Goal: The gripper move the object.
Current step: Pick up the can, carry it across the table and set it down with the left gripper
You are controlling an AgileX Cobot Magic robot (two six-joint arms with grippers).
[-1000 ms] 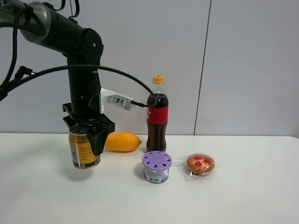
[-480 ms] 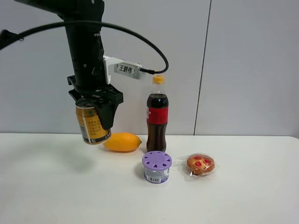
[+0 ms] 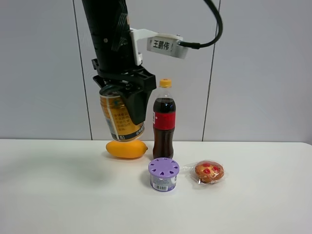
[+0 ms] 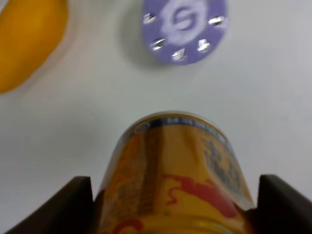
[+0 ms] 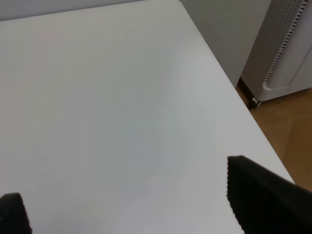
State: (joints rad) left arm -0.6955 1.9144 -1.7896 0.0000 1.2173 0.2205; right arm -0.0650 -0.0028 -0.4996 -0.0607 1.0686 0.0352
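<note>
Above the left-centre part of the white table (image 3: 58, 195), the left gripper (image 3: 126, 108) hangs from its black arm with its jaws clamped on the object (image 3: 117, 124), a gold-yellow drink can with red and black print and a white label panel. The can is held clear of the tabletop and slightly tilted, its base swung a little to the right. In the high view its base overlaps the top of an orange-yellow fruit (image 3: 126, 149) lying on the table. The left wrist view shows the can (image 4: 178, 170) between the two black fingers (image 4: 78, 204), bare table directly beneath it, the fruit (image 4: 24, 44) off to one side and a purple-lidded round tub (image 4: 184, 30) beyond. A white labelled tag (image 3: 163, 45) juts from the arm to the right, with a black cable (image 3: 217, 24) running off it. Just right of the can stands a tall cola bottle (image 3: 164, 122) with an orange cap. The tub (image 3: 164, 174) sits nearer than the bottle, and a wrapped pastry (image 3: 209, 172) with red spots lies just to the tub's right. The right gripper (image 5: 131, 209) does not appear in the high view. Its wrist view shows its black fingers (image 5: 258, 195) spread wide with nothing between them, over the table's edge (image 5: 229, 92), beside a wooden floor (image 5: 287, 126) and a white perforated cabinet (image 5: 287, 44).
</note>
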